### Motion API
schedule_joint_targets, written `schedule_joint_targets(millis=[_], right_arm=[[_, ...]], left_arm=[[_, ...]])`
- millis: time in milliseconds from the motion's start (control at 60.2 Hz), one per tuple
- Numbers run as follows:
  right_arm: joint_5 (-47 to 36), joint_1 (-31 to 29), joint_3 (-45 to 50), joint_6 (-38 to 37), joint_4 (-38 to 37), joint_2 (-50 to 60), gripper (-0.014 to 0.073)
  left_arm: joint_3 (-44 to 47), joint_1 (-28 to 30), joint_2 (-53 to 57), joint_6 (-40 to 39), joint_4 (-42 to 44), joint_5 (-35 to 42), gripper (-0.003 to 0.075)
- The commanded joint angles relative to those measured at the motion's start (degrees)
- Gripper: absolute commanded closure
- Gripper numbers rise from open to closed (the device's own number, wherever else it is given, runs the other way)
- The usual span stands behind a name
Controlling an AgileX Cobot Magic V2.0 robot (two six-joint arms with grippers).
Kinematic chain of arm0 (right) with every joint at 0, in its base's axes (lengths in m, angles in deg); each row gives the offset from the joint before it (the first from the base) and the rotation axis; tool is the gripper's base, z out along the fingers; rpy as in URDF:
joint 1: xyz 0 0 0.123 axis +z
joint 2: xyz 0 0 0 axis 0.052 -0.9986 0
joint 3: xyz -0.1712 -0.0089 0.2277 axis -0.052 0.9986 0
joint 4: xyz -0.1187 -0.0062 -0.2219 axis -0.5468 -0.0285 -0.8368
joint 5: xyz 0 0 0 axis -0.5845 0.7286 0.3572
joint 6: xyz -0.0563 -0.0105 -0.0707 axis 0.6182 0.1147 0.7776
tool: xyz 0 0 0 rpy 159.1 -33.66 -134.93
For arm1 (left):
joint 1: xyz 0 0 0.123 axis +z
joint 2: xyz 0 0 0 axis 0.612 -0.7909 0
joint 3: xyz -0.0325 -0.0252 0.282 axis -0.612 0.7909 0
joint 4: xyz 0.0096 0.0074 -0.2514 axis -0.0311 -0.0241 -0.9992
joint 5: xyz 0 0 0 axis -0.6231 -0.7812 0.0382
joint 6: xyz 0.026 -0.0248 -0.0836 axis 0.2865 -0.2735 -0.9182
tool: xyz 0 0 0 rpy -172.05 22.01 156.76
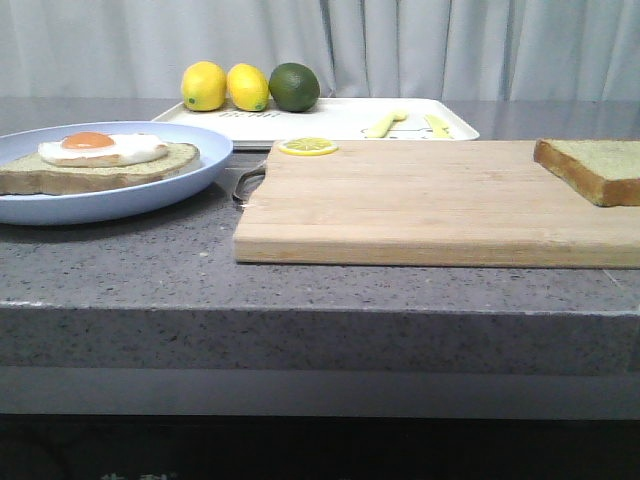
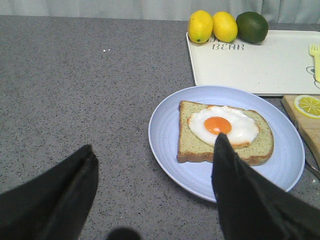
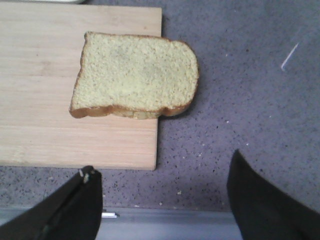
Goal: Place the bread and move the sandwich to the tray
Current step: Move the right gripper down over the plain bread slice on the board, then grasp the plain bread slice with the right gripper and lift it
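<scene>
Looking over the desk, I see the bread (image 3: pixel 135 75) lying at the cutting board's (image 1: pixel 420 205) right edge, one side overhanging it. The sandwich (image 2: pixel 225 132) sits on the blue plate (image 2: pixel 170 150) beside the board's left edge; the tray (image 1: pixel 340 118) lies behind. My left gripper (image 2: pixel 155 190) and right gripper (image 3: pixel 162 200) hover spread apart, holding nothing.
</scene>
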Motion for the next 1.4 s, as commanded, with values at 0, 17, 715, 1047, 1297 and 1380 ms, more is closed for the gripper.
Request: schedule_joint_targets(millis=[0,17,715,1047,1297,1380], right_arm=[[2.3,-0.2,-5.3,0.6,0.0,-5.2,0.0055],[3.2,-0.2,-6.0,0.8,0.0,-6.8,0.0055],[19.0,-31.4,-17.4,30.5,40.3,-35.2,0.0055],[23.0,-35.5,-17.4,39.9,52.5,-48.7,0.0055],[23.5,-35.3,-17.4,43.4,56.9,-55.3,0.0055],[23.6,-35.0,-17.4,43.6,57.5,-56.5,0.0055]], left_arm=[[-1.9,0.0,-0.5,-0.4,0.0,4.1,0.0237],[-1.9,0.0,-0.5,-0.4,0.0,4.1,0.0237],[-1.9,0.0,-0.5,-0.4,0.0,6.2,0.0237],[-1.9,0.0,-0.5,-0.4,0.0,6.7,0.0237],[-1.9,0.0,-0.5,-0.4,0.0,6.7,0.0237],[-1.9,0.0,-0.5,-0.4,0.0,6.7,0.0237]])
